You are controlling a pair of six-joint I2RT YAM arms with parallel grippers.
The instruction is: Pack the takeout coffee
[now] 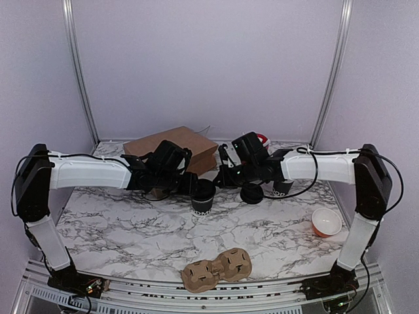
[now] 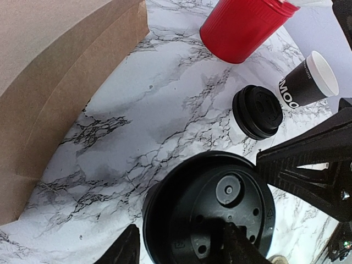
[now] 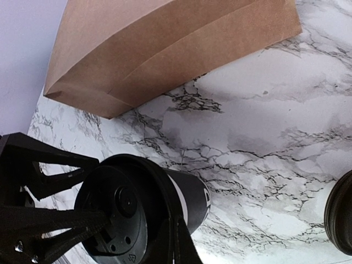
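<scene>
The takeout coffee [image 1: 203, 196], a black cup with white lettering, stands upright mid-table with its black lid [image 2: 220, 203] on top. My left gripper [image 2: 179, 228] reaches it from the left with its jaws apart. One finger [image 2: 125, 250] stands beside the cup with a sliver of marble between them, and the other finger [image 2: 242, 247] lies over the lid. My right gripper [image 3: 177, 219] comes from the right, shut with nothing between its fingers, and its joined tips touch the lid's rim.
A loose black lid [image 1: 251, 193] lies just right of the cup, with an uncovered twin cup [image 1: 283, 188] beyond it. A red tub [image 2: 242, 25] and a brown paper bag [image 1: 171, 147] stand at the back. A cardboard cup carrier [image 1: 217, 268] sits near the front edge and an orange bowl [image 1: 326, 222] at the right.
</scene>
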